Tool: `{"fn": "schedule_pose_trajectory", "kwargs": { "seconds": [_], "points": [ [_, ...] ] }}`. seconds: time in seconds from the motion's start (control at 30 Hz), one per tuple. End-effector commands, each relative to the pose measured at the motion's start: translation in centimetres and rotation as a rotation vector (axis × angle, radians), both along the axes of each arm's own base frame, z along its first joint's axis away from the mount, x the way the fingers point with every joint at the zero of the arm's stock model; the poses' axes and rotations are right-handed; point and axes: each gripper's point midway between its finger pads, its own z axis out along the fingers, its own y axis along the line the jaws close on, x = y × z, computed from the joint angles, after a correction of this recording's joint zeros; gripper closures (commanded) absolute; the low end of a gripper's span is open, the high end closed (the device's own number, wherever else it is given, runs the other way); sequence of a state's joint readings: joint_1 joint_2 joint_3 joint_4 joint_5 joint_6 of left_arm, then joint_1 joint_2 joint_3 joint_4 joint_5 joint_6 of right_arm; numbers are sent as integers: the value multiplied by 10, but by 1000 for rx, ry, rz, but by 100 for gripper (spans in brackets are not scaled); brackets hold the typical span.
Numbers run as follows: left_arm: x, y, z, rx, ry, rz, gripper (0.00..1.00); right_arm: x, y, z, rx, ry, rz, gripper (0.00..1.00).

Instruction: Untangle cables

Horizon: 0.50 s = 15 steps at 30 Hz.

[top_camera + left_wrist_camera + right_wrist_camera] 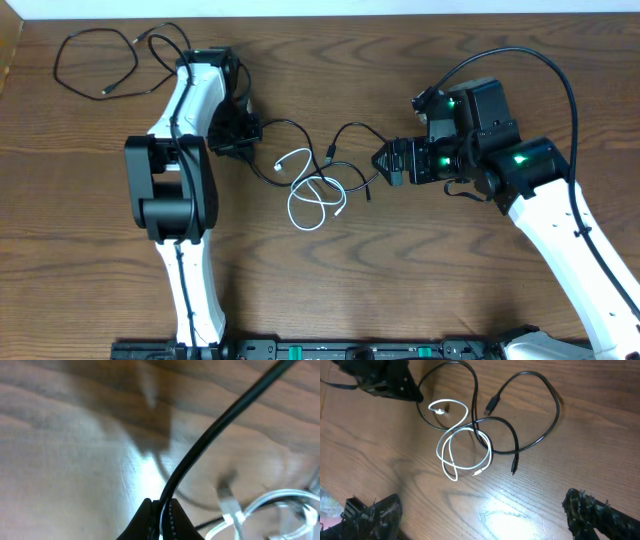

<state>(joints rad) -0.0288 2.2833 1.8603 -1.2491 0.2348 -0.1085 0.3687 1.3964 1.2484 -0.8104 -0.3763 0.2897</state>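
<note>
A white cable [310, 195] and a black cable [352, 126] lie looped through each other at the table's middle. My left gripper [256, 134] is at the tangle's left edge, shut on a strand of the black cable [215, 425]. In the left wrist view the strand runs up from between the closed fingertips of the left gripper [161, 506], and the white cable [270, 502] is blurred at lower right. My right gripper [381, 160] stands open just right of the tangle. Its fingers [370, 515] stand wide apart over bare wood, short of the white cable [465, 450] and black cable [540, 425].
A second black cable [100, 62] lies by itself in a loose loop at the far left corner, behind the left arm [180, 170]. The right arm [560, 220] comes in from the lower right. The table [450, 290] is dark wood.
</note>
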Motion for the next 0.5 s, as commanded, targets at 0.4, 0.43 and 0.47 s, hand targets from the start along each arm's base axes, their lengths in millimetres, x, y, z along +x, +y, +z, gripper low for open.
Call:
{"fn": "schedule_pose_trajectory", "kwargs": {
  "seconds": [0.4, 0.43, 0.47],
  "points": [
    [2, -99, 261, -581, -664, -148, 93, 4, 1, 1, 4, -6, -10, 1],
    [-2, -105, 272, -599, -692, -167, 93, 4, 1, 1, 3, -6, -10, 1],
    [-6, -110, 282, -621, -719, -188, 93, 5, 1, -1, 2, -3, -10, 1]
  ]
}}
